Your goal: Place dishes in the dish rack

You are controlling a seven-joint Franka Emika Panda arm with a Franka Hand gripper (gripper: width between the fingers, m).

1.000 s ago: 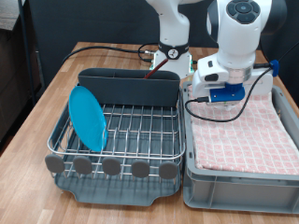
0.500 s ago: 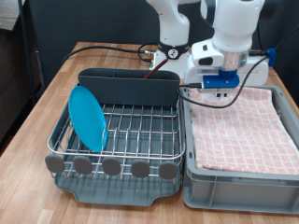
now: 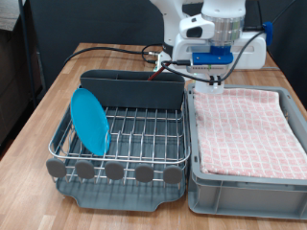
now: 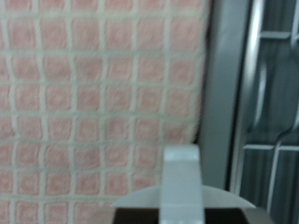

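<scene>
The light-blue plate (image 3: 91, 120) stands on edge in the silver wire dish rack (image 3: 144, 134), at the exterior view's left end. The rack's tall grey utensil compartment (image 3: 129, 88) runs along its far side. My gripper (image 3: 219, 84) hangs above the far left corner of the grey bin (image 3: 240, 196), just right of the rack. Its fingers look nearly closed, most likely with something thin between them. In the wrist view they (image 4: 182, 159) show as one pale bar over the pink cloth (image 4: 93, 93), beside the bin wall (image 4: 224, 93). I see no white mug and cannot make out the wooden spoon.
The grey bin holds a pink checkered cloth (image 3: 245, 129) and sits against the rack's right side. Black cables (image 3: 158, 59) lie on the wooden table (image 3: 38, 115) behind the rack, near the robot base (image 3: 177, 43).
The gripper has risen from just above the bin's far left corner and shifted toward the exterior view's top. The plate, rack and cloth have not moved.
</scene>
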